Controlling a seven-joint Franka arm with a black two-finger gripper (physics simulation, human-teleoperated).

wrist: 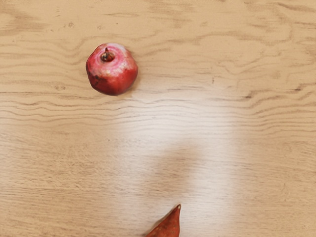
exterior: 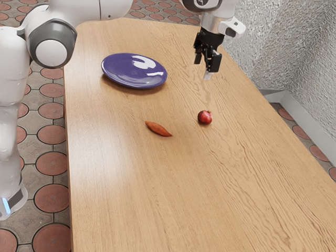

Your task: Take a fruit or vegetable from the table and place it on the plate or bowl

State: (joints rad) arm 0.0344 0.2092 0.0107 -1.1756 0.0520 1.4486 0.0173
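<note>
Hovering spread above the table (exterior: 157, 199), the gripper (exterior: 207, 65) hangs high over the pomegranate (exterior: 205, 117) and sweet potato (exterior: 158, 128).

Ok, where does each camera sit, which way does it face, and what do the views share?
Exterior view: beside the robot, above the table, looking down along it. The white arm is at its left and the gripper hangs over the table, with the blue plate, sweet potato and pomegranate ahead.
Wrist view: on the hand, facing roughly straight down at the table. It sees the pomegranate, the sweet potato's tip and a faint shadow.
Shared: pomegranate, sweet potato, table.
</note>
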